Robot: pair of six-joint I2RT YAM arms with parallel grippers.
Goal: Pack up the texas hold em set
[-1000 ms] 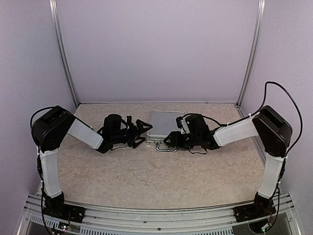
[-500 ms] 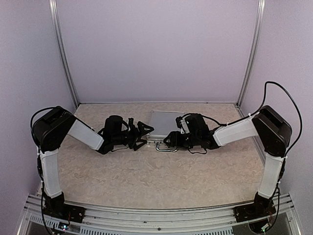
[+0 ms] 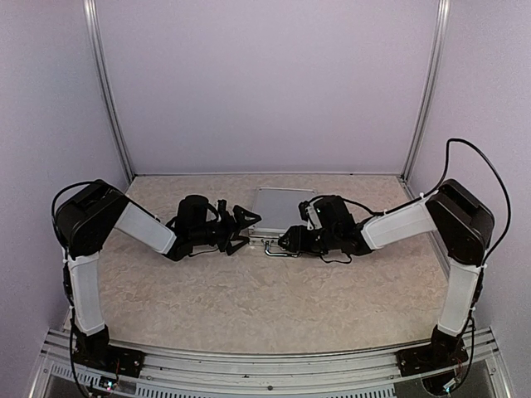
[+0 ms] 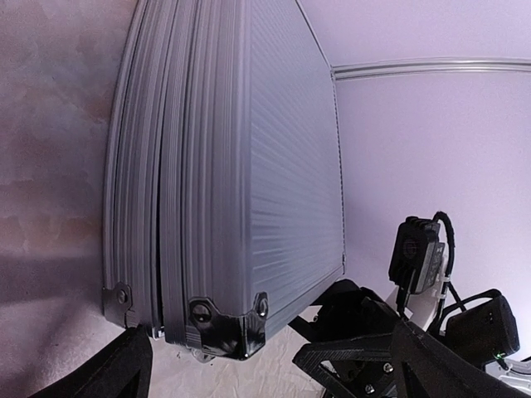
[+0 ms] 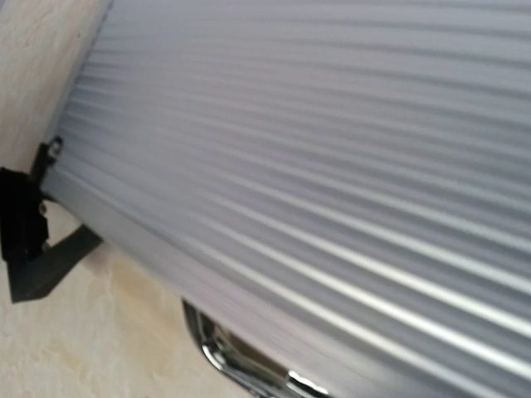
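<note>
From above, the silver briefcase (image 3: 278, 206) lies shut and flat on the desk (image 3: 249, 303), past the middle toward the far side, with its chrome handle (image 3: 280, 250) on the near edge. The left arm (image 3: 145, 228) reaches in from the left and its jaws stand wide just beside the case's left end. The right arm (image 3: 390, 225) comes in from the right and its jaws sit low over the near edge by the handle. Whether they grip anything cannot be told here.

In the left wrist view the case (image 4: 274, 166) is seen end-on. The lid sits on the base with a thin seam between them, and there are black corner caps (image 4: 226, 319) at the near corner. The two fingertips (image 4: 116, 373) show only at the bottom edge, far apart and touching nothing.

In the right wrist view the ribbed lid (image 5: 332, 166) fills the picture, slightly blurred, with a sliver of the handle (image 5: 241, 365) below it. Part of the left gripper shows by the left corner. The right fingers are out of view, so the state of the right jaws stays unclear.

The shell looks stiff and smooth, so pads could slide on it. If it holds chips it is probably heavy for its size. The handle, or a pinch across the thin edge near a corner, seems the safest hold. No view shows the contents or the latches, so whether the case is fastened is unknown.
</note>
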